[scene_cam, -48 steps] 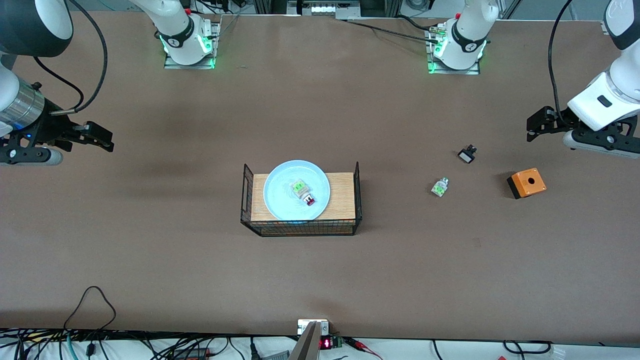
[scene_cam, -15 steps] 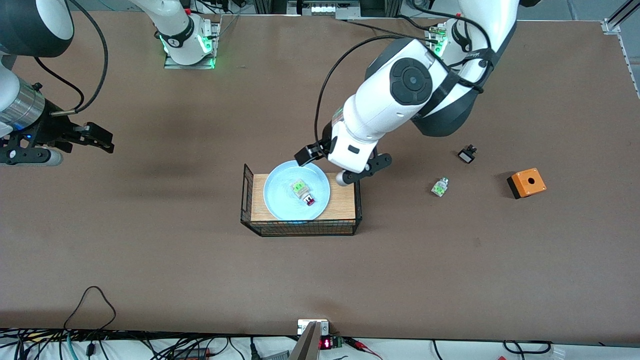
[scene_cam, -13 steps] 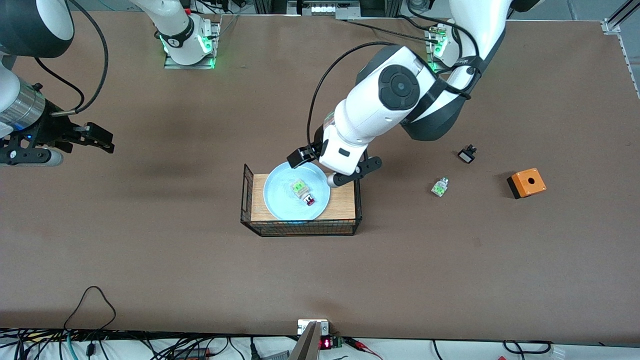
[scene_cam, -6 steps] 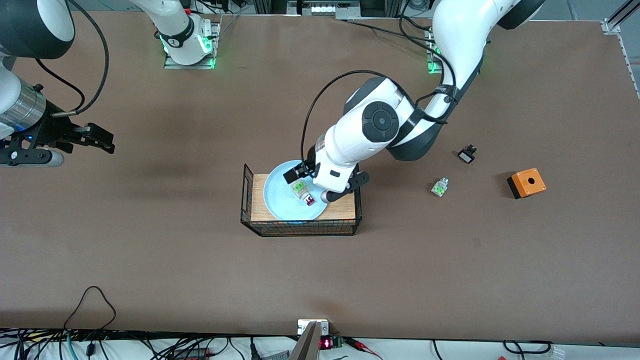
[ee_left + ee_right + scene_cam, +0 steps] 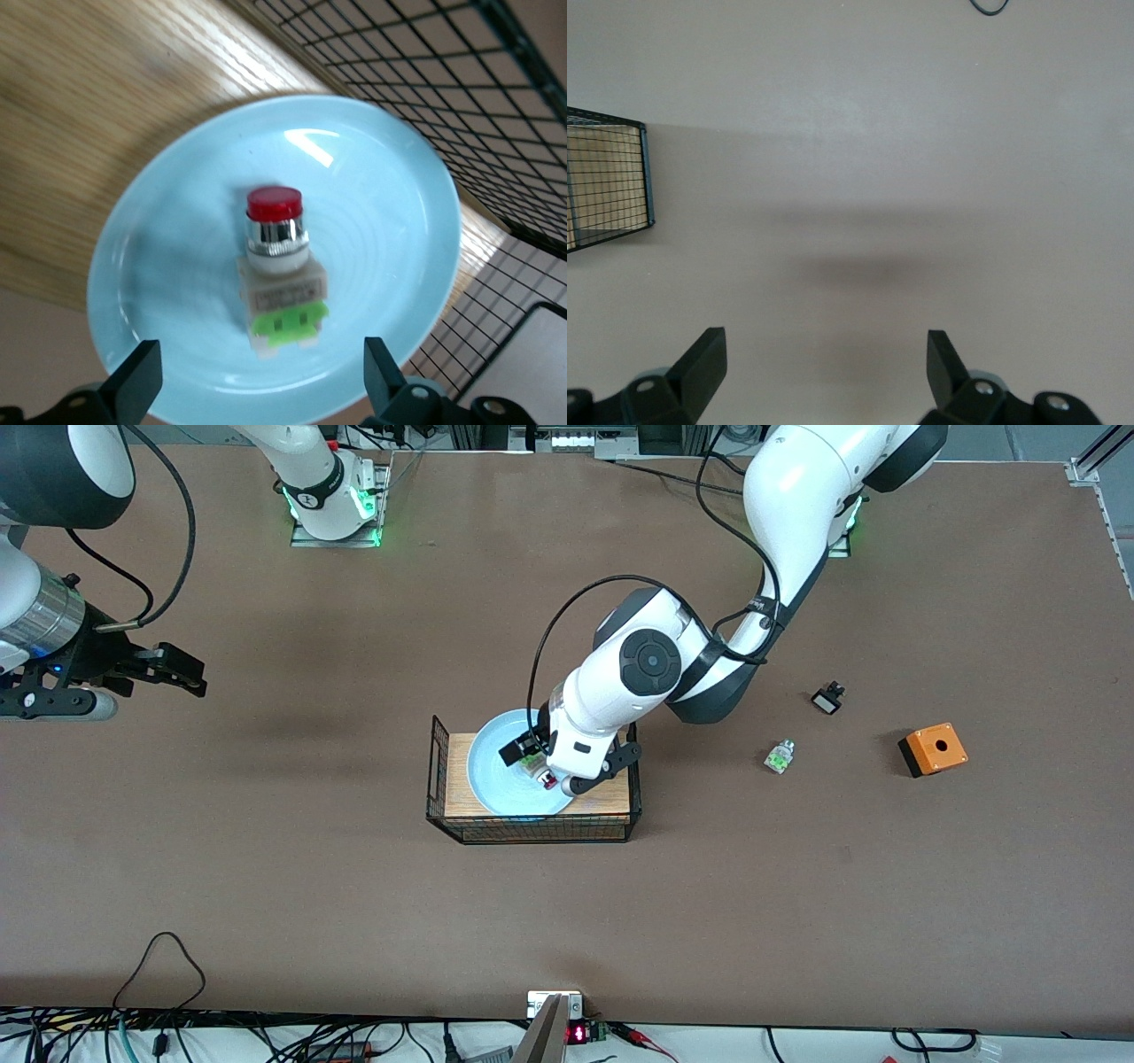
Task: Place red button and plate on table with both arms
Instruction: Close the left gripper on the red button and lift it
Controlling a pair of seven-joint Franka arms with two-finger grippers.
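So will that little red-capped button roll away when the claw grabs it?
Probably not far: the red button lies on its side in the plate, and its blocky body looks squared. Its shiny collar may slip. The open left gripper is still above it.

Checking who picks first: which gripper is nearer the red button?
Left. The left gripper hangs open right over the red button on the plate; the right gripper waits, open, over the table's right-arm end.
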